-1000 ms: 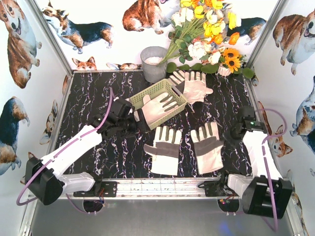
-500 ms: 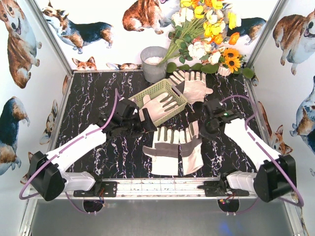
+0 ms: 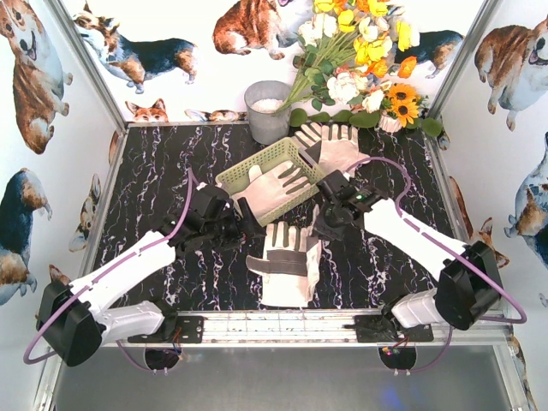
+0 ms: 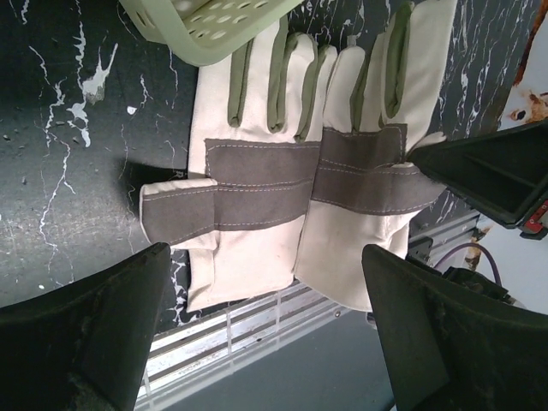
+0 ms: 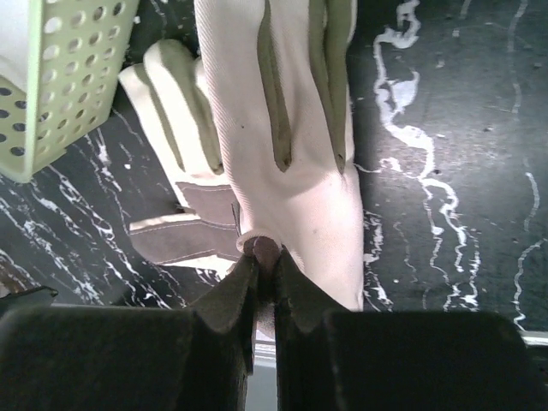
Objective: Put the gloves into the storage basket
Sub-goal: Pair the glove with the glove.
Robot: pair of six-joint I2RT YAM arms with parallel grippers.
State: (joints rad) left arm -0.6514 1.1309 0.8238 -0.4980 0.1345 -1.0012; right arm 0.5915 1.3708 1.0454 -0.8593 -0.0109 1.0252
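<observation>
Storage basket (image 5: 60,86) lies just ahead and left of the right gripper (image 5: 261,257), which is clamped tight on a fold of one glove (image 5: 291,128) stretching lengthwise straight ahead of its fingers, while the left gripper (image 4: 265,257), spread wide and empty, hovers over the partly covered second glove (image 4: 248,197).

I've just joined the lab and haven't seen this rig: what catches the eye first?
The right gripper is shut on a grey-palmed glove that overlaps a second glove at the front centre of the table. Behind them, the yellow-green basket already holds a third glove, the left gripper open beside it. Bright flowers fill the back right corner.
</observation>
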